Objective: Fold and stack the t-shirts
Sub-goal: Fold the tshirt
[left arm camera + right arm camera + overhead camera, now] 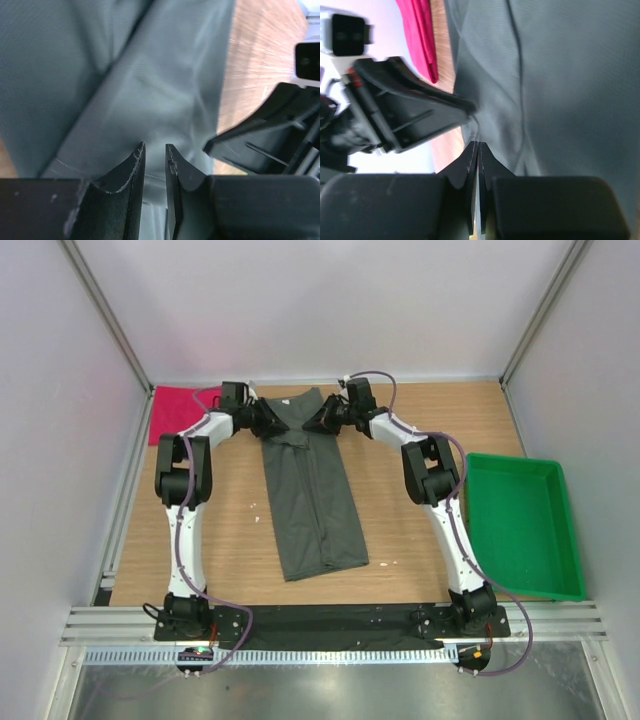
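Note:
The dark grey-olive t-shirt lies on the table folded into a long strip running near to far. Both grippers are at its far end. My left gripper is over the shirt, near the middle of its width; in the left wrist view its jaws stand a narrow gap apart, with the shirt's hem showing flat through the gap. My right gripper is close beside it, also near the middle; in the right wrist view its jaws are pressed together over the shirt. The pinkish-red t-shirt lies at the far left and also shows in the right wrist view.
A green plastic tray stands at the right side of the table. Grey walls close in the far, left and right sides. Small white specks lie on the wood beside the grey shirt.

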Controlling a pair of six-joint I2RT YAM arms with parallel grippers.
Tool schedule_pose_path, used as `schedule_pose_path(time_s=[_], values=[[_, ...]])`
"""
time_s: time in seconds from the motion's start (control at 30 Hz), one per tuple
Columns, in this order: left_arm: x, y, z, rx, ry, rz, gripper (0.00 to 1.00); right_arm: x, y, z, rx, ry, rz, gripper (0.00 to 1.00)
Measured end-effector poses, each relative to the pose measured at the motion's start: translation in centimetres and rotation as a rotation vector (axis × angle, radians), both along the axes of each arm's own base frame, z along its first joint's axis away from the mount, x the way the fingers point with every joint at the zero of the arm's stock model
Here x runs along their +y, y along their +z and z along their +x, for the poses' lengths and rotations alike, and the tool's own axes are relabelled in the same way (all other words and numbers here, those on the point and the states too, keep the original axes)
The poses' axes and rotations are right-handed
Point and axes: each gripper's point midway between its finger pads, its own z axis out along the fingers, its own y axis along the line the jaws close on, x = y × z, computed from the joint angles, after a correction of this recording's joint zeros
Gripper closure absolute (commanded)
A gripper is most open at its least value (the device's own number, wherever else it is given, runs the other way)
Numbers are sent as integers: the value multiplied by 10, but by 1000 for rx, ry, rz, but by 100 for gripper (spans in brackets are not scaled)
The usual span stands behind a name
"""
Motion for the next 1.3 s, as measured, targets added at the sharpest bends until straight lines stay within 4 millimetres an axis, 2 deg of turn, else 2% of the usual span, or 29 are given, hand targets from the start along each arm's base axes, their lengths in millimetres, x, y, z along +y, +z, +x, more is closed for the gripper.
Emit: schedule_pose_path(time_s=[0.1,0.27,0.37,0.47,0.6,0.67,0.9,1.1,1.2,1.3], values=[[0,-12,1,19,7,-5,76,12,2,0,4,17,32,93],[1,-13,5,14,19,-14,76,28,11,-6,-8,47,60,94],[3,-14,7,13,30,-21,76,32,9,-10,-4,62,59,95],[7,-19,9,22,39,-23,76,32,-2,-18,13,82,42,96],[8,-19,9,29,47,-35,76,24,-33,-34,65,105,-16,96],[8,-19,9,29,45,-38,76,21,-37,-39,77,125,-29,95],[6,-16,9,23,33,-53,67,17,-21,-31,36,137,-62,95],[7,-1,11,-9,33,-54,67,18,-1,-20,-9,126,-50,95],[9,8,13,-29,43,-53,68,17,0,-17,-6,115,-49,95],[10,7,13,-28,60,-57,69,19,0,-19,4,111,-47,95]])
